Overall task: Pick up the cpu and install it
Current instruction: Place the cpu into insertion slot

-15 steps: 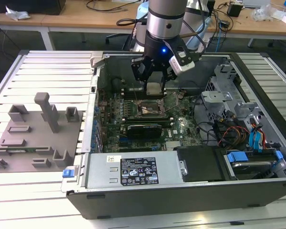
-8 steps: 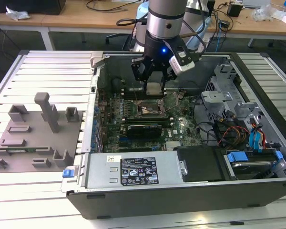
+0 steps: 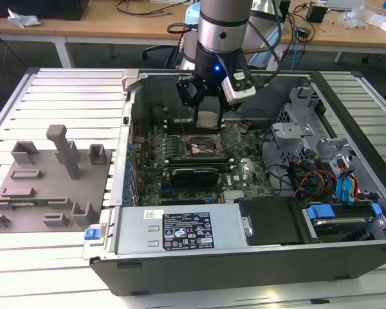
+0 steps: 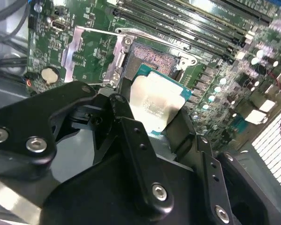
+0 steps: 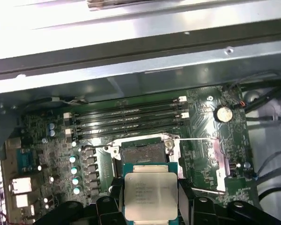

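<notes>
- Cpu (image 5: 150,194): a small, flat, square chip with a pale silvery lid on a green-edged base.
- It is clamped between the black fingers (image 5: 116,199) of the gripper (image 3: 209,112), which grips its opposite edges.
- The chip hangs over the motherboard (image 5: 51,150), close above the open socket (image 5: 143,152) and not seated in it.
- The arm drops vertically into the opened computer case (image 3: 244,264), with the gripper pointing down.

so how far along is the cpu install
Done: the pickup. The end effector grips the cpu by its edges, clear of the board. In hand: the cpu hangs close to the socket, whose frame stands open. Left: the cpu is not yet seated, and the frame is not yet closed.
</notes>
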### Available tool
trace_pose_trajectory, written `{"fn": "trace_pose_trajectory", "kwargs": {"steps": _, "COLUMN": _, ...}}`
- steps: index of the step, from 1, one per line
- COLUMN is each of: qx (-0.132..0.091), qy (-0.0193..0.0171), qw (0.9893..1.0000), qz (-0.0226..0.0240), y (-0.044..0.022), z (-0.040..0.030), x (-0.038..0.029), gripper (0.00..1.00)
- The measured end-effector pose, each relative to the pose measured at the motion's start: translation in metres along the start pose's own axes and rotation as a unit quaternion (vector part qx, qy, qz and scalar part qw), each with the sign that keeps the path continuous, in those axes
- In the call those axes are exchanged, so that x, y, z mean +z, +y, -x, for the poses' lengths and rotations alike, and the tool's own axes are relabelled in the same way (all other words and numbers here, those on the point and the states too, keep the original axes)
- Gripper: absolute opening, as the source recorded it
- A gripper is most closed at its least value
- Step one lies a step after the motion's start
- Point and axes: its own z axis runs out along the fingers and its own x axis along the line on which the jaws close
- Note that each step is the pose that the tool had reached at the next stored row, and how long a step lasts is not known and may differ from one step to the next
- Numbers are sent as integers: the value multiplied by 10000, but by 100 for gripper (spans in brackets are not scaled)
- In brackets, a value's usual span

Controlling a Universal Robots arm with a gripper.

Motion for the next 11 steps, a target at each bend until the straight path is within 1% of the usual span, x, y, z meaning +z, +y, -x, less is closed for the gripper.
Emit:
{"fn": "trace_pose_trajectory", "kwargs": {"steps": 2, "qx": 274, "qy": -13, "qw": 9996, "qz": 4, "y": 0, "z": 0, "x": 3, "gripper": 55}}
{"fn": "trace_pose_trajectory", "kwargs": {"steps": 3, "qx": 440, "qy": -21, "qw": 9990, "qz": 6, "y": 0, "z": 0, "x": 5, "gripper": 55}}
{"fn": "trace_pose_trajectory", "kwargs": {"steps": 5, "qx": 591, "qy": -29, "qw": 9982, "qz": 6, "y": 0, "z": 0, "x": 7, "gripper": 55}}
{"fn": "trace_pose_trajectory", "kwargs": {"steps": 7, "qx": 749, "qy": -37, "qw": 9972, "qz": 7, "y": 0, "z": 0, "x": 9, "gripper": 55}}
{"fn": "trace_pose_trajectory", "kwargs": {"steps": 9, "qx": 1043, "qy": -52, "qw": 9945, "qz": 7, "y": -1, "z": 0, "x": 13, "gripper": 55}}
{"fn": "trace_pose_trajectory", "kwargs": {"steps": 11, "qx": 1181, "qy": -59, "qw": 9930, "qz": 7, "y": -1, "z": 0, "x": 15, "gripper": 55}}
